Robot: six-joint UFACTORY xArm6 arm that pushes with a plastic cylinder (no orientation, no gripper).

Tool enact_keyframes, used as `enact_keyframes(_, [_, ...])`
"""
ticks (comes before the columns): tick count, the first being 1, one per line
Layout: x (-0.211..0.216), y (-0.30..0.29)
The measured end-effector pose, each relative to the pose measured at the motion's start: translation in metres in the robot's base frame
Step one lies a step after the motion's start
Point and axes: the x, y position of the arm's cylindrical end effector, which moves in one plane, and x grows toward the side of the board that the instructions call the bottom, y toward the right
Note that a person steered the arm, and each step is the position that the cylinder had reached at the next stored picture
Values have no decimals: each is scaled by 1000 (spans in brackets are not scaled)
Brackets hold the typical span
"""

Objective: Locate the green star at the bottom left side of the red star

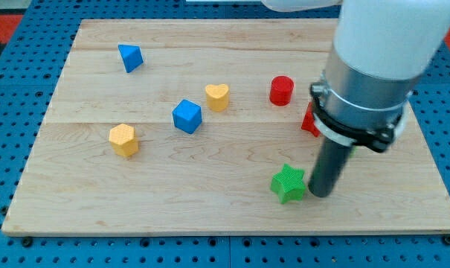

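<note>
Wooden board (210, 171) on blue pegboard, blocks scattered.
No pincer, just a rod: my tip (320, 193) is just right of the green star (288, 183) at lower right, holding nothing; red star (310, 120) sits above, mostly hidden.

Pale striped wooden surface (232, 223); green star block (288, 183), red cylinder block (281, 90), yellow heart block (218, 96), blue cube block (187, 116).

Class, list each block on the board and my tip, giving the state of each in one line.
Green star: flat, close to the tip.
Tip: down, at the star's right.
Red star: mostly hidden by the arm.
Red cylinder: upright.
Yellow heart: free.
Blue cube: free.
Yellow block: free.
Blue block: free.
</note>
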Motion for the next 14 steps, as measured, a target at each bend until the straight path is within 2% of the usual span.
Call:
enact_keyframes(1, [22, -15])
enact_keyframes(2, [14, -61])
enact_keyframes(4, [-53, -63])
enact_keyframes(6, [-39, -80])
enact_keyframes(9, [-61, -80])
enact_keyframes(14, [-62, -82])
